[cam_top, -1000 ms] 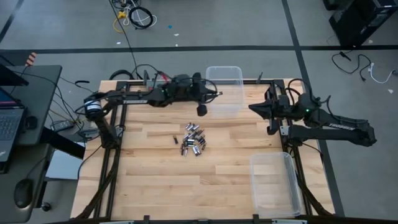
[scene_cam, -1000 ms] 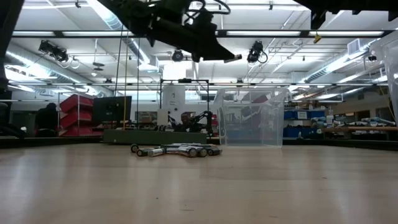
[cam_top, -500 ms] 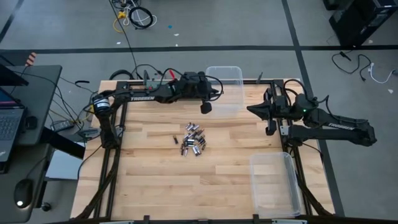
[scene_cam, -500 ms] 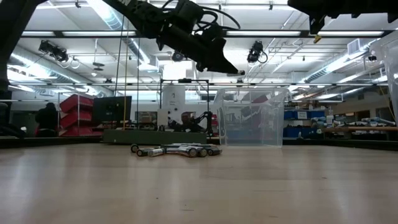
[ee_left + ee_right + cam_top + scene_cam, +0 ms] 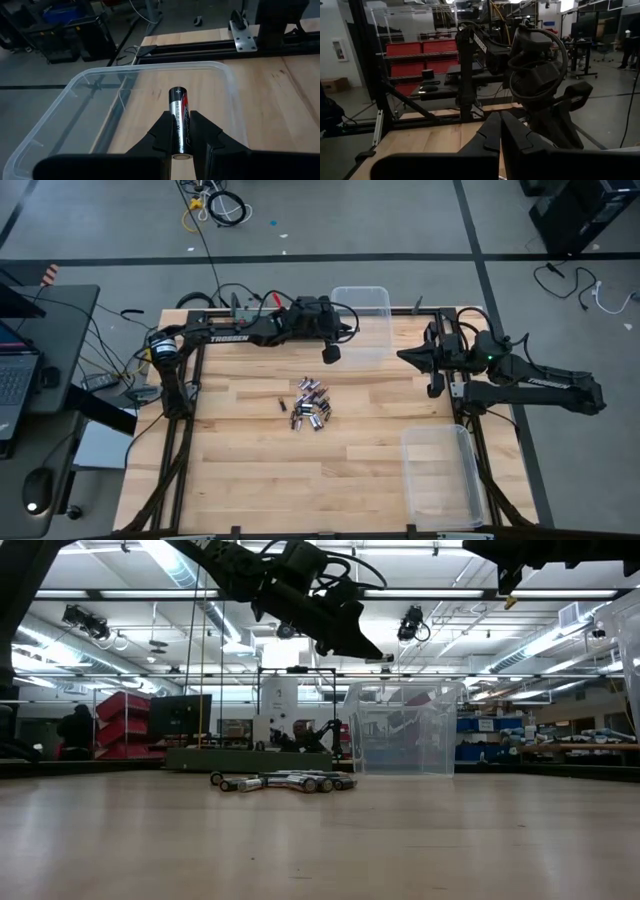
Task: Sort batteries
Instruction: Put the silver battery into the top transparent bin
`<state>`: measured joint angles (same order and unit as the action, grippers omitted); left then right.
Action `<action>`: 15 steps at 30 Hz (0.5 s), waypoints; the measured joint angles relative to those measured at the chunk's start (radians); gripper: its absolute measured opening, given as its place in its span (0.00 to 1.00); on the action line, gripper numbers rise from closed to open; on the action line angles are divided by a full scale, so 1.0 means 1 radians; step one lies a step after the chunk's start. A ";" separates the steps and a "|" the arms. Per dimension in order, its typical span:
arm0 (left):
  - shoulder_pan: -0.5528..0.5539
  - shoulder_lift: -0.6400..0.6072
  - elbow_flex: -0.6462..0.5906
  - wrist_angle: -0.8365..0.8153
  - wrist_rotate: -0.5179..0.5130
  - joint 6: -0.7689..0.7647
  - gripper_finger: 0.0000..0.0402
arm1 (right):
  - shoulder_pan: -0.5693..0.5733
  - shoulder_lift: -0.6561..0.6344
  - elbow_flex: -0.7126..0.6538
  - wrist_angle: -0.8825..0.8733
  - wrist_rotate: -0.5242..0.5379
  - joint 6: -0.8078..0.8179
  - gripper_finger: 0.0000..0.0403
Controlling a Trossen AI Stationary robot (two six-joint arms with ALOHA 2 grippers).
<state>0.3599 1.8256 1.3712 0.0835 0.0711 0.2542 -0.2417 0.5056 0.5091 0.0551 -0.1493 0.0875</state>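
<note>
Batteries [image 5: 311, 404] on wooden table [image 5: 240, 460]

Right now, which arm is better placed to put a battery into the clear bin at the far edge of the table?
The left. Its gripper already holds a battery just before the clear bin. The right gripper waits at the table's right edge, jaws shut and empty.

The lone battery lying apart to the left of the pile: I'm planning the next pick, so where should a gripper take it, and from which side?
Grip the lone battery across its middle, coming straight down from above. It lies flat on the table, clear of the pile, so fingers fit either side.
</note>
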 joint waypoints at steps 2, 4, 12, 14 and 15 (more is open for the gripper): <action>0.000 0.000 0.000 -0.006 0.000 -0.004 0.09 | 0.000 0.000 0.000 0.000 0.000 0.000 0.01; 0.000 0.000 0.000 -0.011 -0.005 -0.013 0.09 | 0.000 0.000 0.000 0.000 0.000 0.000 0.01; -0.001 0.000 -0.001 -0.040 -0.015 -0.032 0.09 | 0.000 0.000 0.000 -0.002 0.000 0.000 0.01; -0.002 0.000 -0.001 -0.050 -0.016 -0.044 0.09 | 0.000 0.000 0.000 -0.002 0.000 0.000 0.01; -0.002 0.000 -0.001 -0.050 -0.016 -0.048 0.09 | 0.000 0.000 0.000 -0.002 0.000 0.000 0.01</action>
<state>0.3580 1.8256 1.3705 0.0340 0.0555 0.2057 -0.2417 0.5056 0.5091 0.0536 -0.1493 0.0875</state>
